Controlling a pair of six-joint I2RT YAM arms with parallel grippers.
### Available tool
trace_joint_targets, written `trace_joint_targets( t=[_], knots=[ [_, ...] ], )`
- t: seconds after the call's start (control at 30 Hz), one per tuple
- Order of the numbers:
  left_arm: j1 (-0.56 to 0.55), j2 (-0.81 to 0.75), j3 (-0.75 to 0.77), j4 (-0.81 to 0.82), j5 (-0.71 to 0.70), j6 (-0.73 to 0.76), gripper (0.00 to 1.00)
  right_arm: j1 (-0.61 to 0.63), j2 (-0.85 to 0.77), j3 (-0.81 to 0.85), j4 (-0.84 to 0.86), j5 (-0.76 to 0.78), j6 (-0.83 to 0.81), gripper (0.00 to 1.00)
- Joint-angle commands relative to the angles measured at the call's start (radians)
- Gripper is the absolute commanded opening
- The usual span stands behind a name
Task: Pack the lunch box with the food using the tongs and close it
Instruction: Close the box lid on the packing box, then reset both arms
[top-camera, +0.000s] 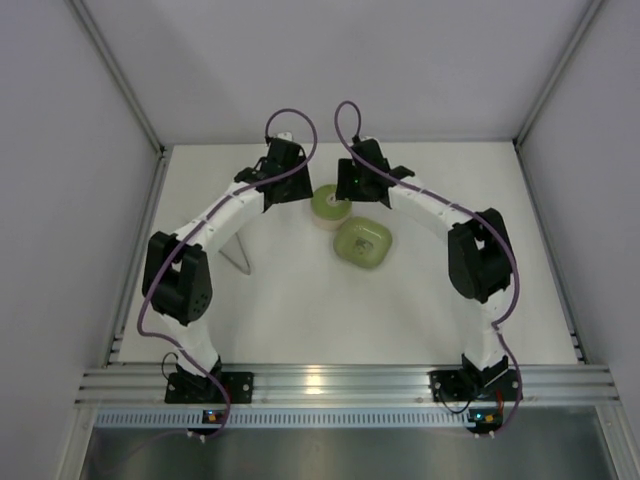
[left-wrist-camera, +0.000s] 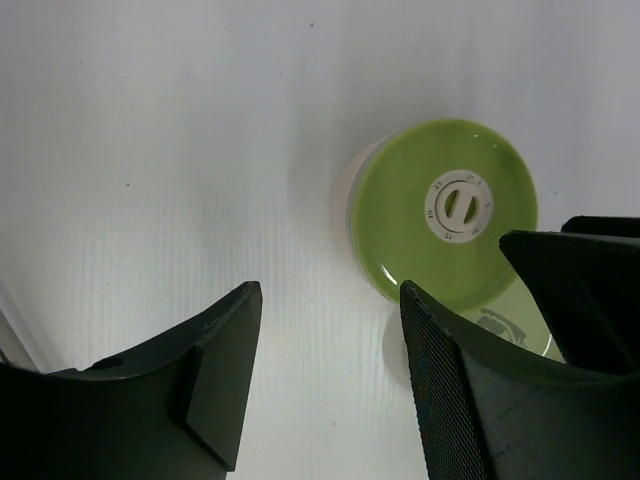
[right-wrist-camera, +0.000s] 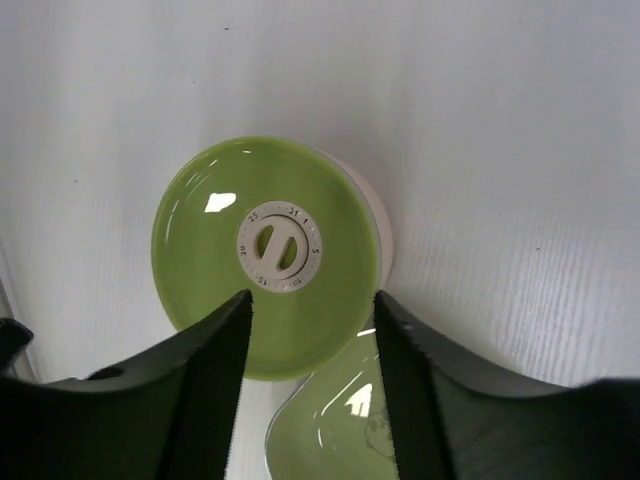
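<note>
The lunch box (top-camera: 330, 205) stands near the back middle of the table, cream-sided, with its light-green lid (right-wrist-camera: 265, 255) sitting on top. Seen from the left wrist, the lunch box (left-wrist-camera: 445, 220) lies ahead and to the right of my open left gripper (left-wrist-camera: 330, 380), which holds nothing. My right gripper (right-wrist-camera: 312, 340) hangs open just above the lid's near edge, apart from it and holding nothing. From above, the left gripper (top-camera: 296, 190) and right gripper (top-camera: 350, 190) flank the box. The silver tongs (top-camera: 238, 256) lie on the table by the left arm. No food shows.
A green rounded-square dish (top-camera: 362, 242) sits right beside the lunch box on its near right, also seen as the dish (right-wrist-camera: 340, 425) below my right fingers. Grey walls enclose the table on three sides. The right gripper's finger (left-wrist-camera: 590, 290) shows at the left wrist view's edge.
</note>
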Motion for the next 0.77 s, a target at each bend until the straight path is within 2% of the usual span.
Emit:
trace_joint_targets(
  t=[0.0, 0.07, 0.1, 0.3, 0.47, 0.6, 0.73],
  knots=[
    [-0.001, -0.133, 0.053, 0.001, -0.035, 0.025, 0.63, 0.021, -0.171, 0.06, -0.037, 0.033, -0.054, 0.55],
    [-0.003, -0.172, 0.047, 0.001, -0.035, 0.027, 0.65, 0.021, -0.267, 0.03, -0.011, 0.048, -0.067, 0.8],
    [-0.001, -0.213, 0.033, 0.001, -0.029, 0.027, 0.66, 0.021, -0.299, -0.011, 0.0, 0.056, -0.068, 0.99],
    [-0.001, -0.379, -0.033, -0.002, -0.022, 0.022, 0.79, 0.021, -0.569, -0.188, 0.031, 0.11, -0.074, 0.99],
    [-0.001, -0.48, -0.113, 0.003, -0.029, 0.01, 0.81, 0.021, -0.775, -0.317, 0.018, 0.2, -0.077, 0.99],
    [-0.001, -0.529, -0.127, -0.009, -0.043, 0.015, 0.82, 0.02, -0.89, -0.435, 0.044, 0.262, -0.09, 1.0],
    [-0.001, -0.531, -0.114, -0.008, -0.043, 0.024, 0.84, 0.02, -0.93, -0.435, 0.047, 0.298, -0.102, 0.99]
  ],
)
